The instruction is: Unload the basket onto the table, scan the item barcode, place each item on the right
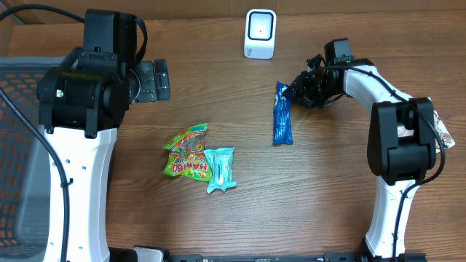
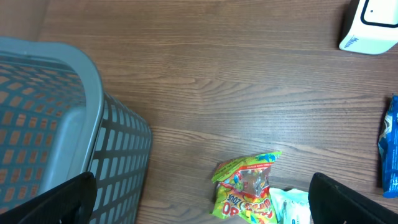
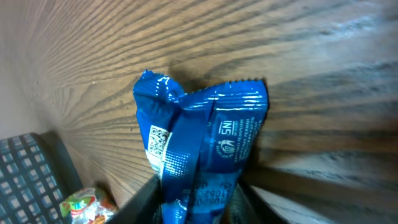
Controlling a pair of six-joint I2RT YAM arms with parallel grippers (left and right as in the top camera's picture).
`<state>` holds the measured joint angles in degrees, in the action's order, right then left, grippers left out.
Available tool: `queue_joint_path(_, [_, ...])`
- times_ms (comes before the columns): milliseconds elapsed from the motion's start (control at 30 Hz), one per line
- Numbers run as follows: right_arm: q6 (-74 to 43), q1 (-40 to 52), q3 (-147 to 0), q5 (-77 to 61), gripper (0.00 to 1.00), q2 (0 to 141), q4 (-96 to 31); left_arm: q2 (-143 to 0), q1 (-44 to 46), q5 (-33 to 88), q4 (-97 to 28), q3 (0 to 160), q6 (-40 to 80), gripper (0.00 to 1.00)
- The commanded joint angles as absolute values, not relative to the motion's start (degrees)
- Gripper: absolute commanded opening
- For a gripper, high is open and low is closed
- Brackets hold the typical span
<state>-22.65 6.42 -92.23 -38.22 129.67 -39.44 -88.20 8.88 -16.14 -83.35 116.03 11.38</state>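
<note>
Pinch at the right gripper: its jaws stand narrow, squeezing one crimped end of the blue packet, which lies on the wooden table near the white scanner. The glossy, crinkled foil looks slippery, so this shallow end-grip could let it slide out or droop, hiding the barcode. The left gripper hangs wide and empty beside the grey mesh basket

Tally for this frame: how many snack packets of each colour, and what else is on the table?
Blue foil snack packet: 1
Green-yellow gummy bag: 1
Light teal packet: 1
White-and-brown packet: 1
White barcode scanner: 1
Grey plastic mesh basket: 1
Total: 6
</note>
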Motion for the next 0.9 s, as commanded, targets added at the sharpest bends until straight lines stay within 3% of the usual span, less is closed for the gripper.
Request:
queue_joint_path(0, [-22.7,6.4,-91.5,-37.0,0.20,131.0,-38.6,-88.4,8.6,-16.9,-83.4,116.8,10.1,1.00])
queue_joint_path(33, [-22.5,6.4,-91.7,-37.3,0.10,130.7,-38.6,-88.4,8.6,-16.9,-83.4,116.8,10.1,1.00])
queue_joint_path(133, [-20.6,6.9,-92.0,-36.8,0.06,128.9,-39.7,-88.4,8.6,-16.9,-83.4,116.8,10.1,0.99])
queue_joint_path(367, [-19.7,14.7,-93.6,-17.5,0.07,121.6,-45.1,-88.4,8.6,-16.9,-83.4,116.8,10.1,1.00])
queue_joint_path(533, [-22.0,26.9,-93.9,10.3,0.13,121.0,-47.7,-88.4,8.6,-16.9,-83.4,116.8,10.1,1.00])
queue_joint_path(667, [-23.0,35.6,-93.9,28.3,0.25,121.0,-48.6,-88.4,8.6,-16.9,-83.4,116.8,10.1,1.00])
queue_joint_path(867, [-25.1,43.7,-94.3,39.9,0.73,120.9,-48.6,-88.4,8.6,-16.9,-83.4,116.8,10.1,1.00])
